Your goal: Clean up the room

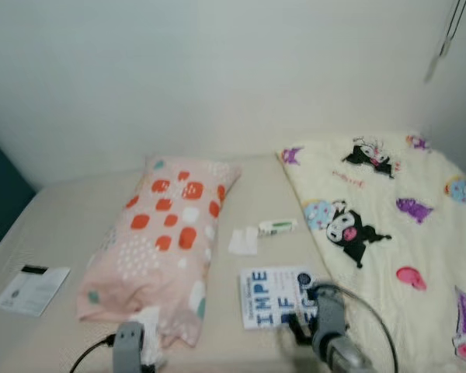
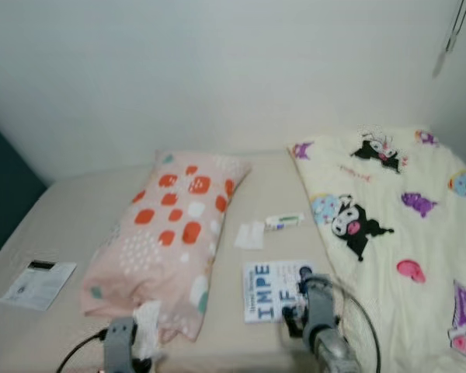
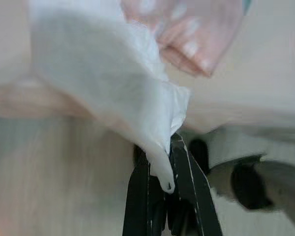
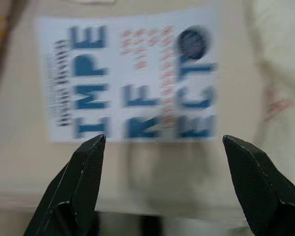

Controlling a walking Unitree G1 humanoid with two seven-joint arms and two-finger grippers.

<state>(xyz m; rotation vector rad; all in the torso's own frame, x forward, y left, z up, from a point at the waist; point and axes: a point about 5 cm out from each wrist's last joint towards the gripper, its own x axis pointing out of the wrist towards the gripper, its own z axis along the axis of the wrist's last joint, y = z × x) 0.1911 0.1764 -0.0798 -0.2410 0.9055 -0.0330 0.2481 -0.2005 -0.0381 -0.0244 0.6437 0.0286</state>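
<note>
The left gripper [image 3: 160, 172] is pinched on a corner of a white tissue [image 3: 113, 83], which fans out from between its fingers; from the head views it hangs at the near edge of the bed [image 1: 70, 225], just beside the pillow's near corner. The right gripper [image 4: 162, 147] stands wide apart, its two fingers straddling open air just short of the book [image 4: 132, 73], which lies flat on the bed with its big blue letters facing up.

Beyond the book lie a small white paper scrap [image 1: 243, 241] and a small tube [image 1: 276, 226], close together, between the pillow [image 1: 163, 233] and the cartoon blanket [image 1: 388, 233]. A leaflet [image 1: 33, 289] lies well apart on the bed's left side.

The tidying looks barely begun: the tissue is in hand, and the book, scrap, tube and leaflet are yet to be gathered.

Risks from here, as I judge them:
- The tissue is held only by a thin corner; a quick swing could tear it or let it slip out.
- The tissue touches or nearly touches the pillow, so lifting may drag on the pillowcase.
- The book lies flat on soft bedding, so fingers closing from above may press it down and skid off rather than get under an edge.
- The blanket's edge is near the book; a wide grasp could catch it.
</note>
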